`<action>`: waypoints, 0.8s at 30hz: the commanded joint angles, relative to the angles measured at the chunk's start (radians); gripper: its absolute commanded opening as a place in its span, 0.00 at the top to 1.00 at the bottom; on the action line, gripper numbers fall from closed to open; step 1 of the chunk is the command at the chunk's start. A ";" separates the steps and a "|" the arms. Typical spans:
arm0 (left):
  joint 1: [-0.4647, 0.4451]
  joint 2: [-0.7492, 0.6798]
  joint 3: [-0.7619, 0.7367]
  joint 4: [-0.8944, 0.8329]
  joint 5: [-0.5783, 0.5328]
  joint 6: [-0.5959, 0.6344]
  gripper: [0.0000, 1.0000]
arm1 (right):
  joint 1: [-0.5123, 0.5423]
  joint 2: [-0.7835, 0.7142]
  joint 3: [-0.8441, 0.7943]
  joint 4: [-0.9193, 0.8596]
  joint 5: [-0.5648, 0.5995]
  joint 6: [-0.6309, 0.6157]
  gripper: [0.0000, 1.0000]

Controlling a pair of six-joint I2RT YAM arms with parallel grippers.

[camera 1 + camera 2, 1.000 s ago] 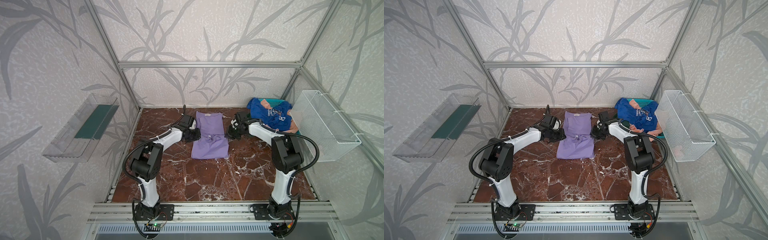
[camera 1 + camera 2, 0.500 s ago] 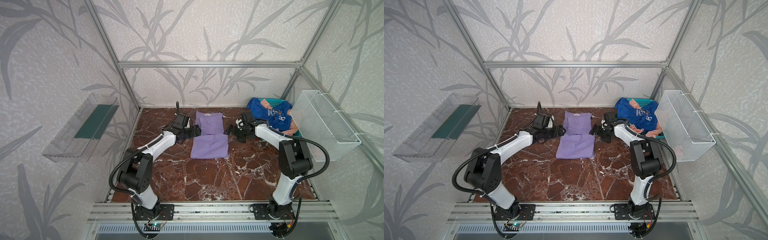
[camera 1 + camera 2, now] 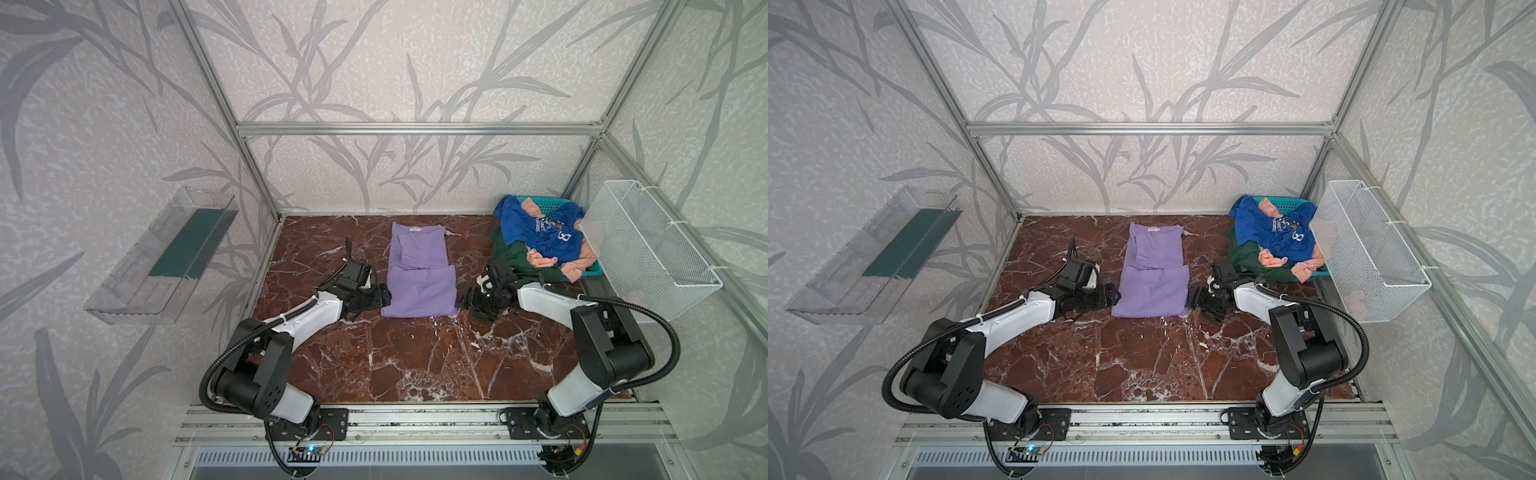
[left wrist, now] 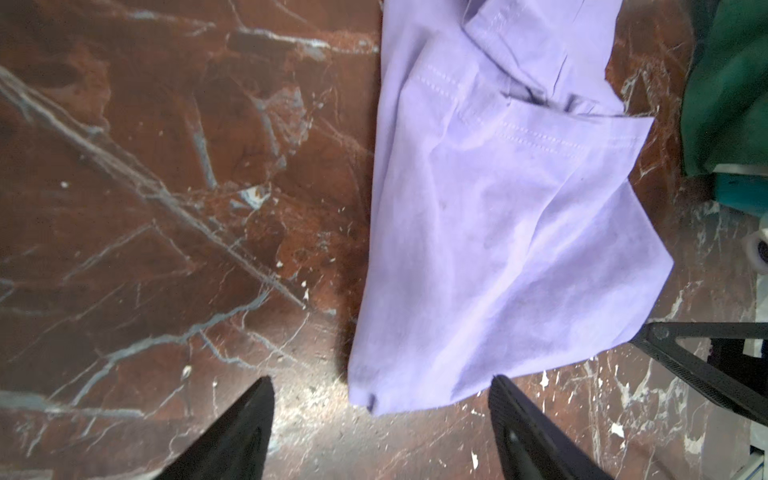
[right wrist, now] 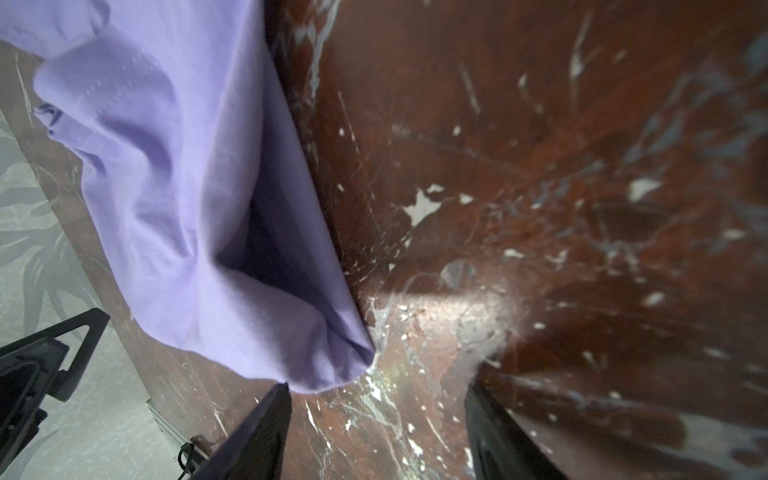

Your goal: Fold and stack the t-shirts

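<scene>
1. Lavender t-shirt [image 3: 419, 272] lies flat on the table [image 3: 415, 361], midway between the left and right edges and nearer the far edge, with its collar toward the far edge. Its sides are turned in, and the near half looks doubled up, with hem stitching across the middle.
2. The left tool [image 3: 384, 296] sits just beside the shirt's near left corner, jaws spread wide and gripping nothing.
3. The right tool [image 3: 462, 297] sits at the near right corner, also spread and empty.
4. The cloth looks thin, light and limp, so it will likely sag and its layers may slide apart. The best hold is probably a pinch through both layers at the two near corners, lifted evenly.
5. The blue shirt [image 3: 540, 232], peach shirt [image 3: 542, 261] and dark green shirt [image 3: 515, 257] are heaped unfolded in the teal basket [image 3: 544, 201] at the far right corner.
</scene>
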 commanded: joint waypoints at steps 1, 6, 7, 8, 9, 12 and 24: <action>-0.008 -0.044 -0.030 0.026 0.010 -0.021 0.20 | 0.024 -0.009 -0.011 0.083 -0.021 0.034 0.34; -0.020 -0.033 -0.060 0.056 0.023 -0.037 0.21 | 0.040 0.023 -0.021 0.121 -0.008 0.056 0.34; -0.022 -0.028 -0.061 0.059 0.026 -0.037 0.21 | 0.042 0.029 -0.022 0.128 -0.008 0.059 0.34; -0.021 -0.020 -0.060 0.059 0.024 -0.039 0.22 | 0.044 0.037 -0.022 0.135 -0.005 0.061 0.35; -0.021 -0.012 -0.061 0.061 0.029 -0.042 0.22 | 0.046 0.044 -0.021 0.135 0.000 0.063 0.37; -0.024 0.008 -0.060 0.069 0.057 -0.079 0.25 | 0.051 0.058 -0.019 0.122 0.019 0.084 0.39; -0.046 0.051 -0.081 0.055 0.057 -0.129 0.31 | 0.079 0.097 -0.055 0.157 0.038 0.134 0.46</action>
